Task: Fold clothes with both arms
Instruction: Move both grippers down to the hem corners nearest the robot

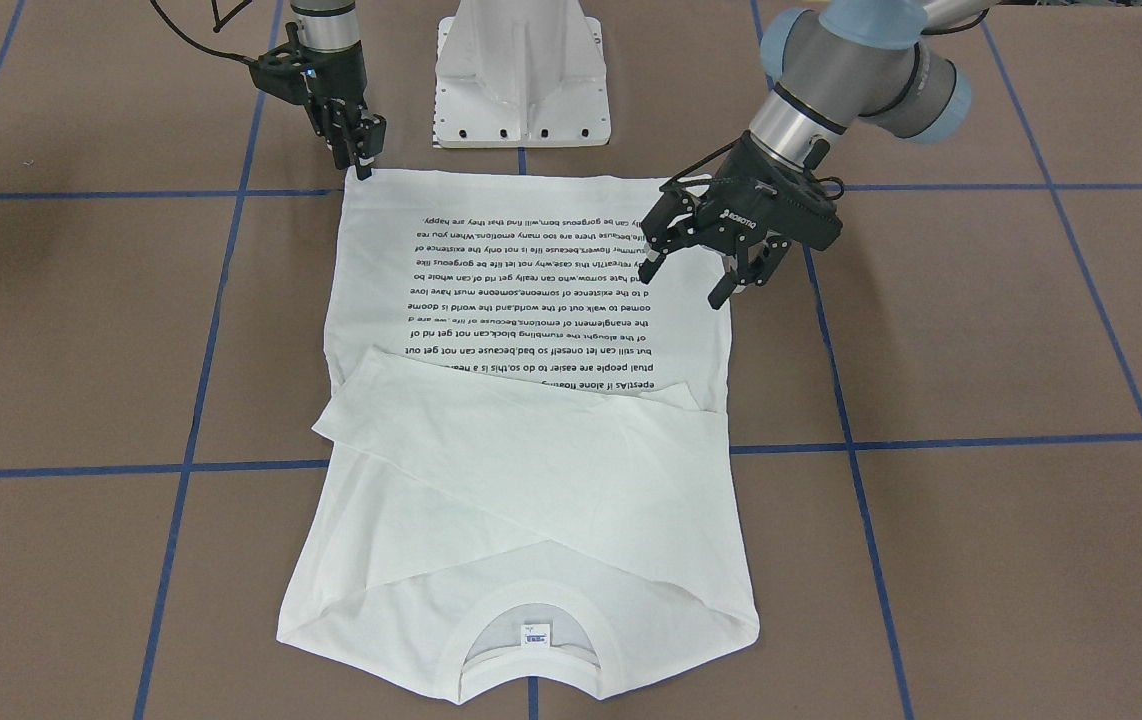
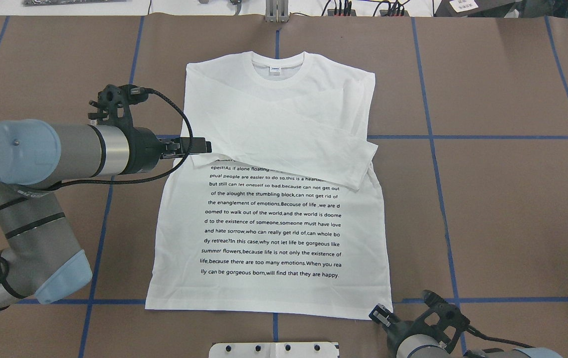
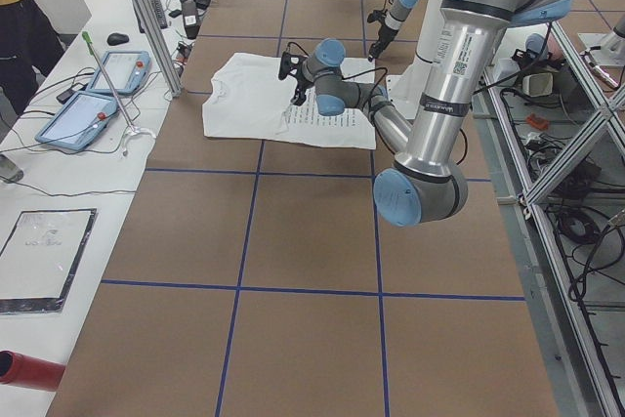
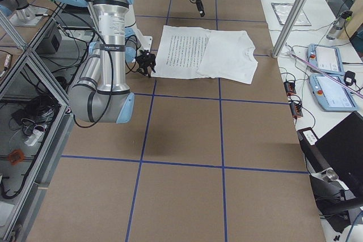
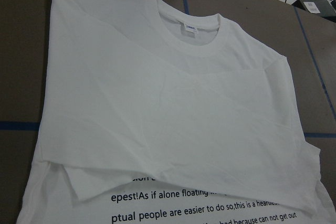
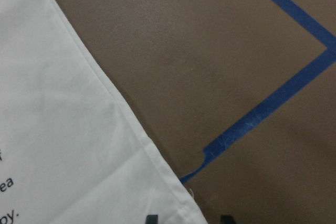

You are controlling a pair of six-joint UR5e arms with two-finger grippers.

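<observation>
Finds the T-shirt (image 2: 274,223) spread flat on the table (image 2: 513,199), printed side up, on the robot's side of it, both sleeves (image 2: 289,129) already crossed over the chest. Reads the long axis as running straight away from the robot: hem (image 2: 264,309) nearest, just short of the white stand base (image 2: 274,349), collar (image 2: 278,67) pointing to the far side. Judges the sleeve step done and the lengthwise fold in hand, not yet begun. Records the right gripper (image 1: 363,168) low at the hem corner (image 6: 189,203) on its own side, fingertips (image 6: 152,217) apart with that corner lying between them in the wrist view; no pinch evident. Records the left gripper (image 1: 696,282) spread wide and holding nothing, hovering above the shirt's left edge, well up from the hem. Expects the next move to call for the left gripper at the other hem corner, for both to close on the cloth, and for a level, matched lift carrying hem toward collar. Flags risk of a skewed fold should one corner lead.
</observation>
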